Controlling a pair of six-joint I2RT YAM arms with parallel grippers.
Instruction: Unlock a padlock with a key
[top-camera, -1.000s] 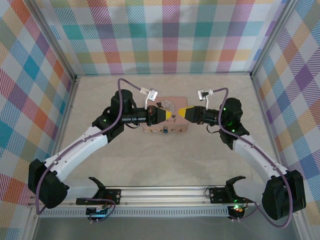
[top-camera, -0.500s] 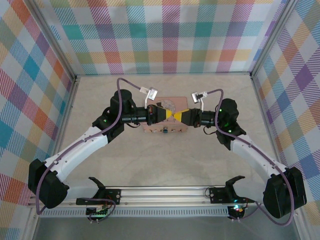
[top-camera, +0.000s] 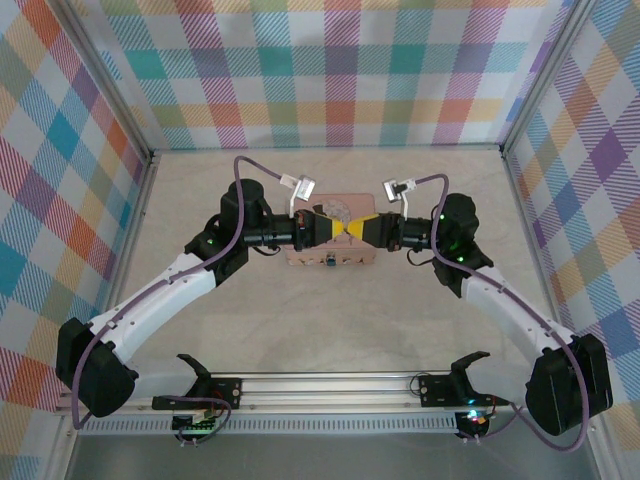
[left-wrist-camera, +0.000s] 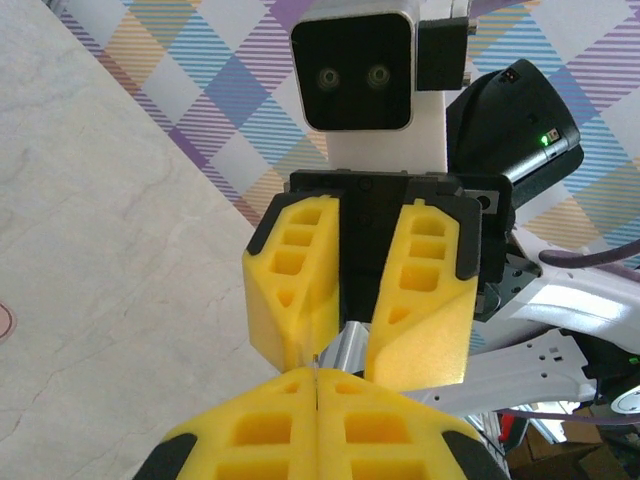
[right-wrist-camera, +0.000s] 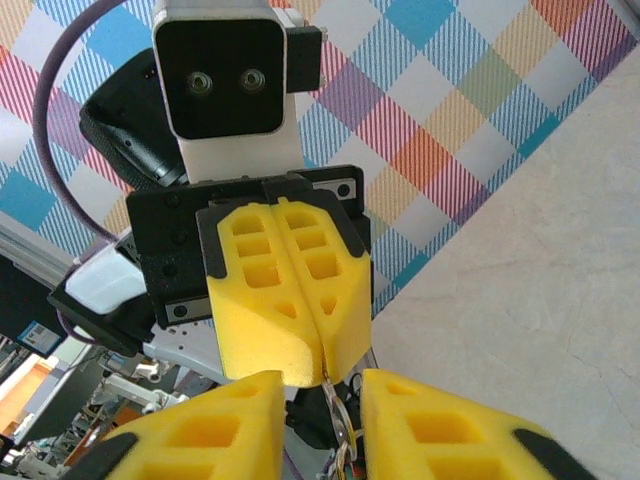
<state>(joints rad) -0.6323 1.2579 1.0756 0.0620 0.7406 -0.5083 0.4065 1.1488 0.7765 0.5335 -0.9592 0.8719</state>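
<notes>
My left jaws are pressed shut on the key (left-wrist-camera: 345, 349). Its silvery end pokes into the narrow gap of my right jaws, and I cannot tell whether those pinch it. The padlock (top-camera: 329, 262) sits at the near side of the pink tin (top-camera: 300, 256).

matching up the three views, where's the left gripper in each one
top external: left gripper at centre, shut, its tip facing the right gripper.
left wrist: left gripper at bottom centre, its own yellow fingers pressed together.
right wrist: left gripper at centre, pointing at the camera.
shared landmark: the right gripper, centre in left wrist, bottom edge in right wrist.
</notes>
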